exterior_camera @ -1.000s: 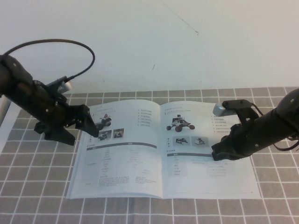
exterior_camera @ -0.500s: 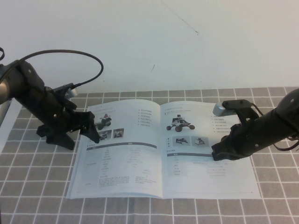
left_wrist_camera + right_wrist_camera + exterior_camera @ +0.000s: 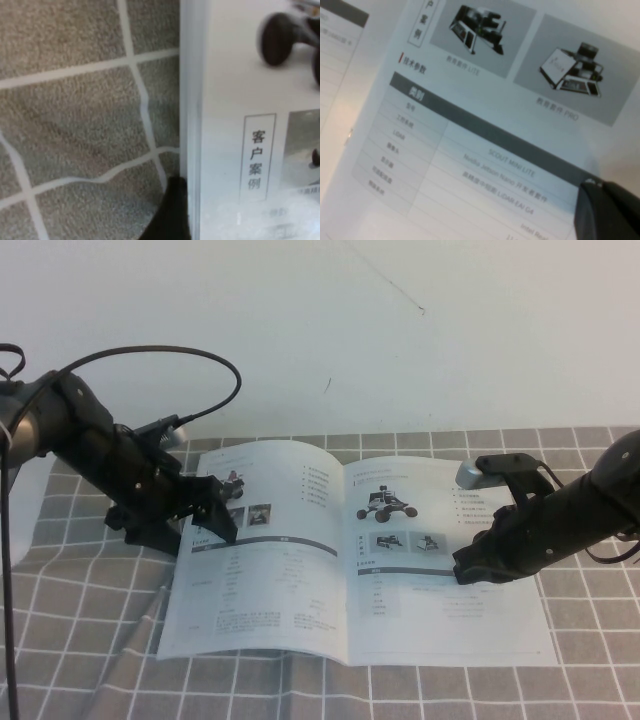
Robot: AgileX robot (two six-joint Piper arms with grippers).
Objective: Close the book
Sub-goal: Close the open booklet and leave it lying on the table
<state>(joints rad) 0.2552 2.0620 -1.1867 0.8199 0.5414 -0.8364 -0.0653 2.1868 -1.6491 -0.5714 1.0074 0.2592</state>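
Grey checked cloth point(image 3: 90, 620) with white grid lines covers the tabletop under a plain white wall point(image 3: 450, 350). Across the middle of the frame lies the thin white paper book point(image 3: 340, 570), open with its printed pages up and its spine running from upper middle to lower middle. The right-hand page lies flat. The left-hand page seems slightly lifted along its outer edge, judging by the shadow beneath it.

The black left end effector point(image 3: 212, 523) sits at that outer edge, centre left of the frame, and its wrist camera looks straight at the line where paper meets cloth. Whether it is apart or clamped on the page cannot be told. The black right end effector point(image 3: 468, 571) rests on the right-hand page, right of centre, and its state cannot be told either.

The step in hand looks like raising the left page to fold it over. It would go best if only paper were caught, since the cloth lies rucked in folds just beside the edge at lower left. The page should swing in an arc about the spine, slowly, as thin sheets buckle. The right end effector can pin the book against sliding, but must clear its page before the cover comes down.
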